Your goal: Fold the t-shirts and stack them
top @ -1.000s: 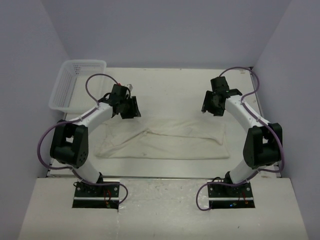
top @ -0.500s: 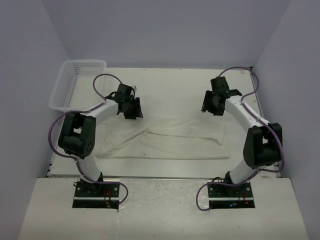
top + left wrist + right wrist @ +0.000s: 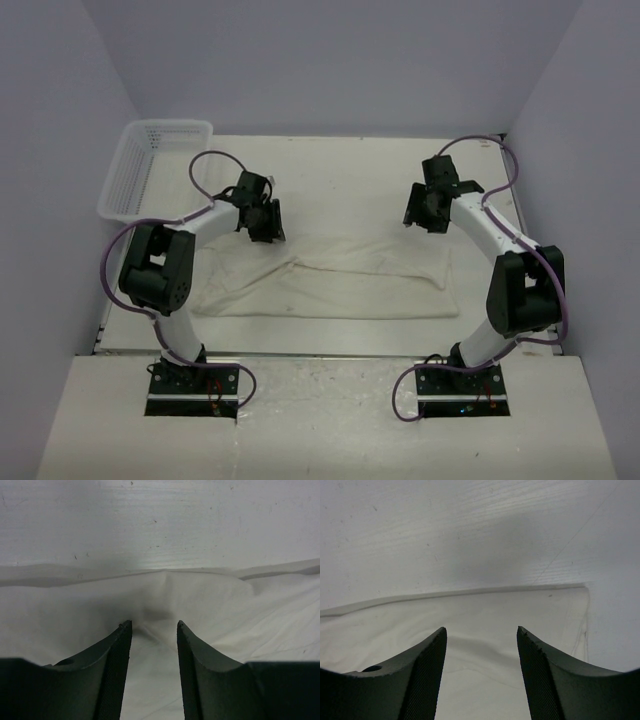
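Left wrist: we note left jaws parted over t-shirt point(image 3: 225, 610) ridge; right jaws also released, abv. its edge.

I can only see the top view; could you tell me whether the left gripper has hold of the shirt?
Observer: No. In its wrist view the left gripper is open over the shirt, with nothing pinched between the jaws.
Operator: Is the cloth flat there?
Observer: Not quite. A small pucker rises just ahead of the jaws, near the shirt's far edge.
Operator: And the right side, please?
Observer: The right gripper is open and empty too, with a corner of the shirt lying flat just ahead of it.
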You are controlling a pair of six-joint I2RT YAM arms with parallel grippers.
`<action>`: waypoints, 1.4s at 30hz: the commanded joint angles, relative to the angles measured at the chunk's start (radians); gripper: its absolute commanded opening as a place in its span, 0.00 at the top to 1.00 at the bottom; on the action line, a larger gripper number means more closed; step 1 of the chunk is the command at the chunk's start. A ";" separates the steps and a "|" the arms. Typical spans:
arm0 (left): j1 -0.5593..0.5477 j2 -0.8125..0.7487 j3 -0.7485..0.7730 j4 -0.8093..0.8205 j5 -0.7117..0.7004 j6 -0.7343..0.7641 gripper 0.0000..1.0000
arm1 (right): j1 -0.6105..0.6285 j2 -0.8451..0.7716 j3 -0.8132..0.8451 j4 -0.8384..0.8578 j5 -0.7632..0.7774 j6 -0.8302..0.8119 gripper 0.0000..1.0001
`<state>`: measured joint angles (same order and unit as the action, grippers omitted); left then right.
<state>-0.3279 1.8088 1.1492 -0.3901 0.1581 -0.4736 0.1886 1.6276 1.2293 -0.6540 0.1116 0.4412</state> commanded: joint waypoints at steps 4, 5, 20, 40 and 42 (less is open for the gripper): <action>-0.013 -0.025 -0.031 0.008 -0.012 0.020 0.59 | -0.003 -0.025 -0.010 0.033 -0.009 -0.009 0.40; -0.013 -0.029 -0.037 0.008 -0.014 0.020 0.59 | -0.005 -0.028 -0.010 0.033 -0.012 -0.009 0.40; -0.014 -0.106 -0.089 0.016 -0.043 0.015 1.00 | -0.005 -0.034 -0.024 0.039 -0.035 0.004 0.40; -0.085 -0.400 -0.210 -0.062 0.001 -0.062 1.00 | -0.005 -0.072 -0.042 0.028 -0.030 0.021 0.40; -0.112 -0.456 -0.272 -0.064 0.020 -0.115 1.00 | -0.005 -0.077 -0.048 0.030 -0.030 0.021 0.40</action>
<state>-0.4133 1.4242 0.9325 -0.4206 0.1379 -0.5159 0.1886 1.5936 1.1885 -0.6380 0.0856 0.4519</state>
